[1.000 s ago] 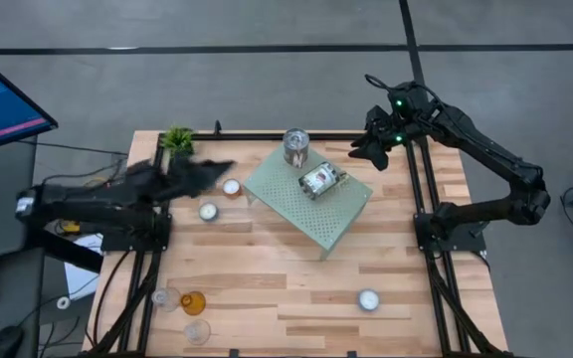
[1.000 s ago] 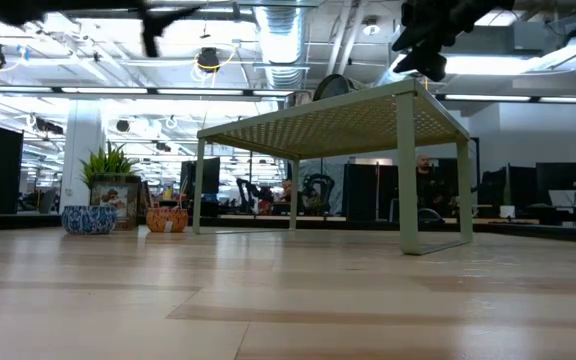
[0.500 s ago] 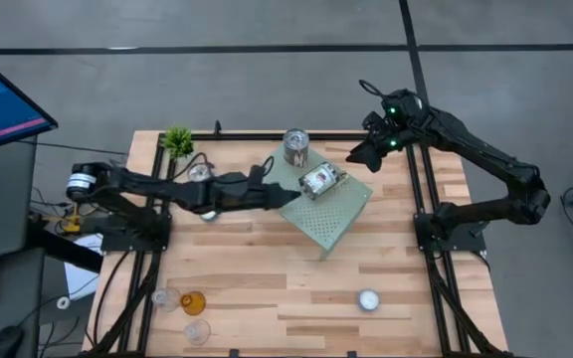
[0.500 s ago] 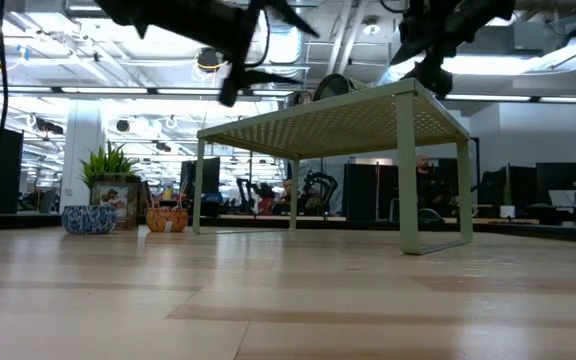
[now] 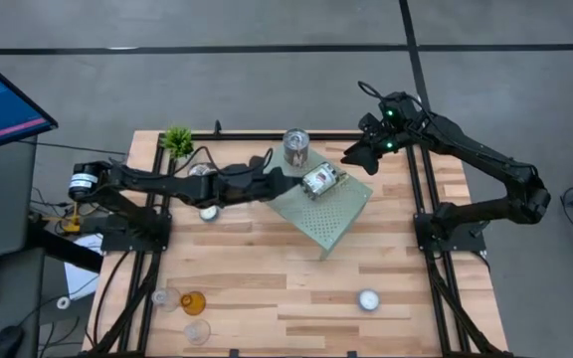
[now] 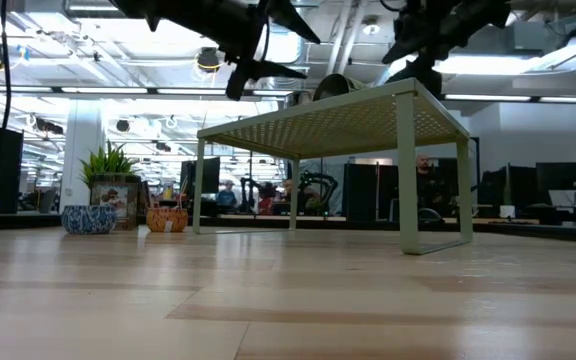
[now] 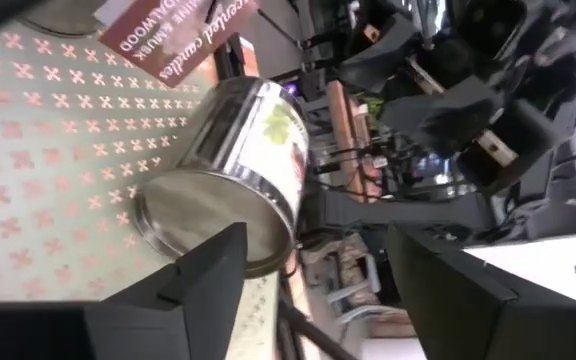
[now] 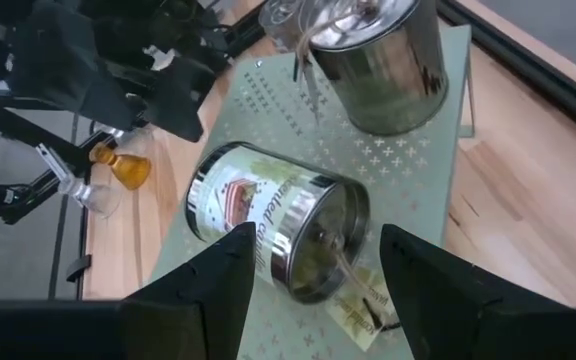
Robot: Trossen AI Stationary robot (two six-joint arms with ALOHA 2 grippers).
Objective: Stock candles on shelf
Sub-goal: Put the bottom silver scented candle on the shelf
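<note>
The mint-green shelf [image 5: 318, 211] stands mid-table. On it, one silver tin [image 5: 295, 146] stands upright at the far corner. A second silver tin [image 5: 321, 180] lies on its side, and it also shows in the left wrist view [image 7: 230, 160] and the right wrist view [image 8: 268, 228]. My left gripper [image 5: 283, 183] is open and empty over the shelf's left corner, just left of the lying tin. My right gripper [image 5: 350, 158] is open and empty above the shelf's far right edge. Both grippers' fingers point at the lying tin from opposite sides.
A white tealight [image 5: 208, 212] lies left of the shelf, another [image 5: 368, 299] lies near the front right. Two clear glass holders [image 5: 165, 298] [image 5: 197, 331] and an amber one [image 5: 193, 301] stand at the front left. A green plant [image 5: 177, 139] stands at the far left corner.
My left arm has swung from the table's left edge toward the right and reached out over the shelf's left corner, ending beside the lying tin. My right gripper has moved a little toward the lying tin. The tins have stayed in place.
</note>
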